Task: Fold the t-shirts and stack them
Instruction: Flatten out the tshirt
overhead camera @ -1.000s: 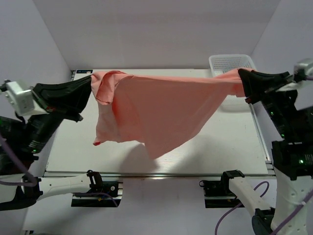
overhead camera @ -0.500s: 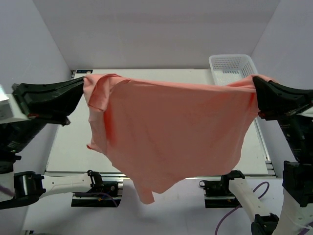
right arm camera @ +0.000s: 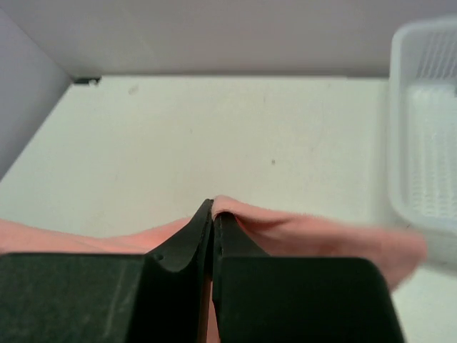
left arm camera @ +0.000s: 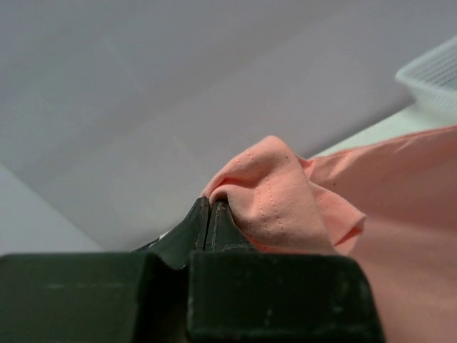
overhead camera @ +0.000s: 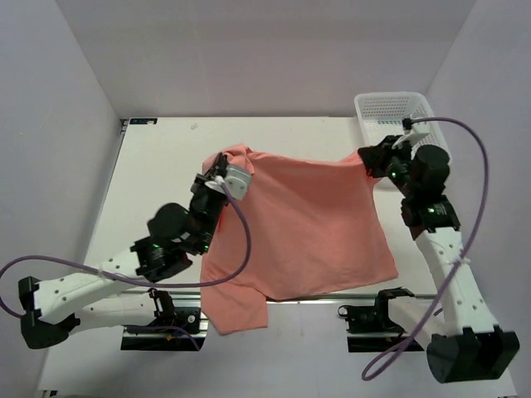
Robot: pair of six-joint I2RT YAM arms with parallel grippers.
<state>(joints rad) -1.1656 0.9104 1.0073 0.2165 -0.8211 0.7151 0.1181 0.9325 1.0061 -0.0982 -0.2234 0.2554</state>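
Worktop (overhead camera: 149,166), off-white and flat, sits inside a booth of pale lilac walls (overhead camera: 66,75), with one white mesh basket (overhead camera: 394,106) at its far right corner. You have one salmon-pink t-shirt (overhead camera: 307,224), one basket and two grippers. Well left of the basket and nearer the front edge, your left gripper (overhead camera: 221,164) is pressed together on a bunched, stitched fold of the t-shirt. The held edge runs right from there toward the basket, ending at your right gripper (overhead camera: 366,158), just left of and in front of the basket, which is likewise pinching the cloth. The t-shirt spreads from that line, its long axis running away from the basket's side toward the near edge. Its lower left corner laps over that edge. You cannot tell which end is the collar.
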